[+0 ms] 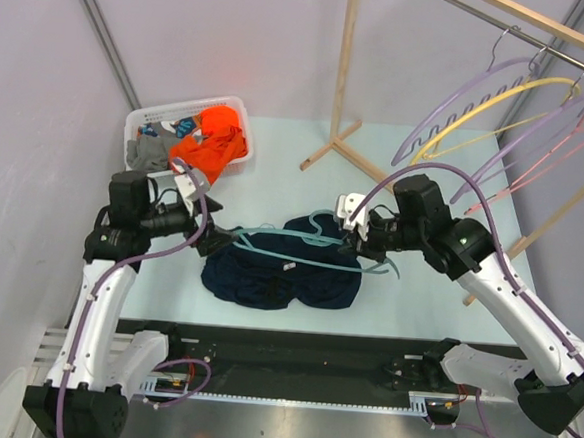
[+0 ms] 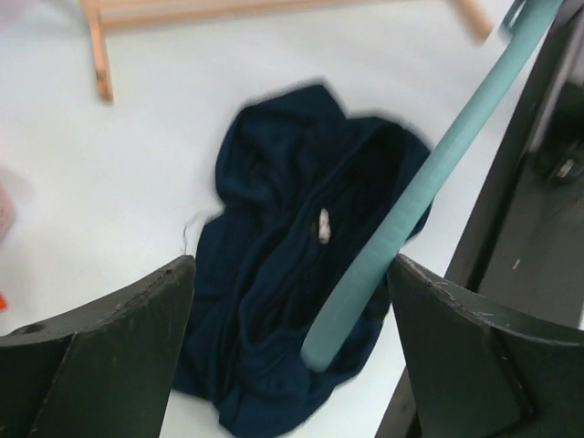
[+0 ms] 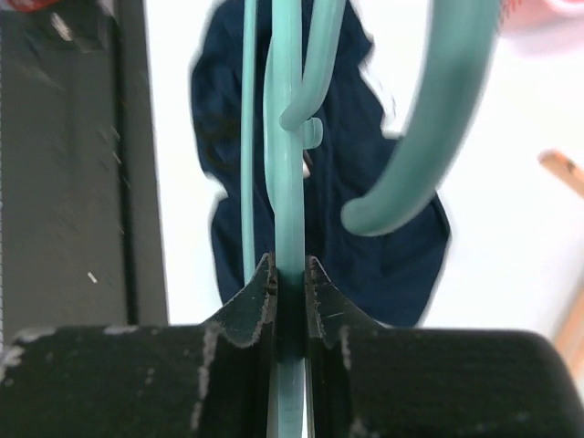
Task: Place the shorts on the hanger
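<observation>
Pale blue-white tabletop [image 1: 276, 163] w/ crumpled navy fabric shorts [image 1: 268, 277] centre-front, white plastic basket [image 1: 184, 108] back-left, wooden rack foot [image 1: 327, 151] at back.

Top view: bright, even overhead light, sharp across the frame — shadows soft and faint, slight reddish glow on the back wall [image 1: 222, 74]. Left wrist: whole frame smeared with motion blur; shorts [image 2: 292, 274] edges fuzzy, hanger [image 2: 411, 210] soft, table [image 2: 137, 164] blown out near white. Right wrist: table overexposed too, hanger hook close to the lens and out of focus — shorts read as a flat dark patch, fold detail mostly lost.
</observation>
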{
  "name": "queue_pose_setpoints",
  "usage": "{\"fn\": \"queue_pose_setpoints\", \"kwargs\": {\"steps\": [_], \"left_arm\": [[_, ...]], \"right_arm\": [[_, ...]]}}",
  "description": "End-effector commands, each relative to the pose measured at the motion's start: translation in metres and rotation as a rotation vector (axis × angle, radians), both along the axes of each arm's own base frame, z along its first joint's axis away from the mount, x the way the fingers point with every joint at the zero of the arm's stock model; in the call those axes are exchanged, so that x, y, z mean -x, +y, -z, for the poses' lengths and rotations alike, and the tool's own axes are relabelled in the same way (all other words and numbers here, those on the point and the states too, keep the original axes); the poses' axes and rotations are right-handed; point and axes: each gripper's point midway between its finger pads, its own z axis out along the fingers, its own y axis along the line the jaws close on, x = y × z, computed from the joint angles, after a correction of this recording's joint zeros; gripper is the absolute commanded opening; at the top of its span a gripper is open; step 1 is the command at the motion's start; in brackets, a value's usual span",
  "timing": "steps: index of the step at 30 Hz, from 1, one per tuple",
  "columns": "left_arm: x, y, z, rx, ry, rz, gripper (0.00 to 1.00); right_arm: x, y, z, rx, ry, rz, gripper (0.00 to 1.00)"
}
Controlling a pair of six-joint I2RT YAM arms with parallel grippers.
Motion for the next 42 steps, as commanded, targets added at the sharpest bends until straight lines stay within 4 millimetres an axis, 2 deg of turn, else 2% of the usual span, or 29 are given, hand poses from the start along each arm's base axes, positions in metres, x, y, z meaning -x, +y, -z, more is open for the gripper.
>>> {"fn": "queue_pose_setpoints", "kwargs": {"steps": [1,6,7,10,17,21,26,29,30,32,35,36,38,42], "left_arm": [[0.007,0.021,0.05,-0.251,-0.056,0.058,0.89],[0.01,0.024,0.078,-0.315,-0.059,0.122,0.82],[0.01,0.025,0.087,-0.326,-0.054,0.142,0.78],[0.01,0.025,0.099,-0.349,-0.069,0.174,0.73],[0.004,0.028,0.124,-0.418,-0.16,0.266,0.7],[-0.001,0.025,0.139,-0.429,-0.131,0.316,0.67],[-0.004,0.015,0.154,-0.471,-0.129,0.387,0.65],[-0.003,0.01,0.159,-0.487,-0.109,0.413,0.57],[-0.004,0.011,0.161,-0.497,-0.102,0.415,0.51],[-0.002,0.011,0.164,-0.511,-0.088,0.427,0.48],[0.001,0.014,0.165,-0.524,-0.079,0.427,0.51],[0.002,0.015,0.166,-0.531,-0.077,0.427,0.56],[0.002,0.018,0.166,-0.547,-0.08,0.419,0.6],[-0.007,0.031,0.166,-0.582,-0.104,0.354,0.73]], "right_arm": [[-0.012,-0.024,0.02,0.188,-0.108,0.044,0.0],[-0.019,-0.021,0.032,0.308,-0.195,0.019,0.0],[-0.022,-0.022,0.034,0.333,-0.21,0.022,0.0],[-0.027,-0.02,0.042,0.375,-0.212,0.021,0.0],[-0.039,-0.009,0.04,0.364,-0.213,0.038,0.0],[-0.036,0.0,0.039,0.335,-0.185,0.014,0.0],[-0.035,0.011,0.048,0.322,-0.14,-0.017,0.0],[-0.034,0.016,0.054,0.325,-0.119,-0.032,0.0],[-0.035,0.016,0.055,0.325,-0.116,-0.036,0.0],[-0.036,0.019,0.058,0.325,-0.113,-0.04,0.0],[-0.037,0.022,0.058,0.318,-0.114,-0.045,0.0],[-0.037,0.023,0.058,0.314,-0.113,-0.047,0.0],[-0.037,0.023,0.059,0.314,-0.111,-0.049,0.0],[-0.036,0.024,0.06,0.319,-0.111,-0.06,0.0]]}}
